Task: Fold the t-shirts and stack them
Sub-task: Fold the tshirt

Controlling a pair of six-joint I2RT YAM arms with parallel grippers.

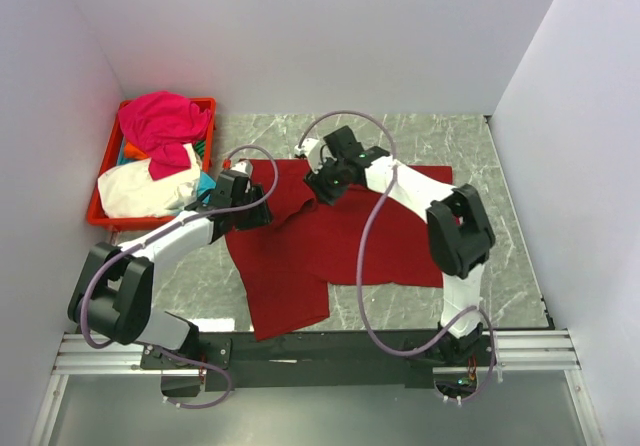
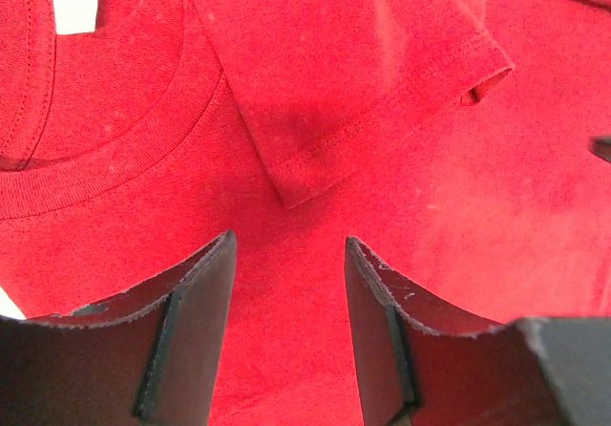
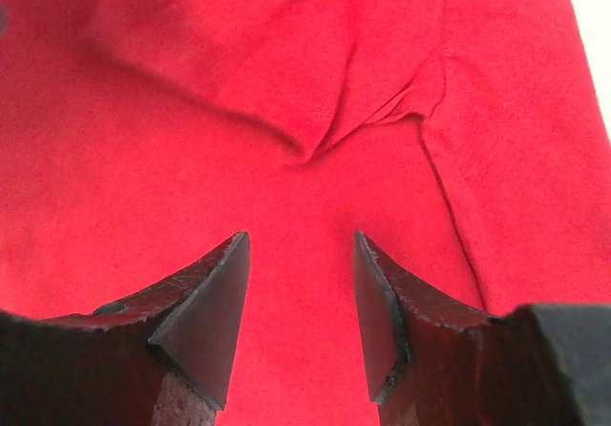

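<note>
A large dark red t-shirt (image 1: 330,241) lies spread on the marble table, rumpled near its top. My left gripper (image 1: 252,209) hovers over its left part, open and empty; the left wrist view shows the collar (image 2: 115,149) and a folded-in sleeve (image 2: 382,73) ahead of the gripper (image 2: 289,244). My right gripper (image 1: 325,188) is over the shirt's upper middle, open and empty; the right wrist view shows a cloth crease (image 3: 315,139) ahead of the gripper (image 3: 301,244). A magenta shirt (image 1: 162,126), a cream-white shirt (image 1: 145,191) and bits of cyan and orange cloth lie in the crate.
A red plastic crate (image 1: 105,181) stands at the far left against the wall. White walls close the table on the left, back and right. Bare marble (image 1: 480,156) shows to the right of the shirt.
</note>
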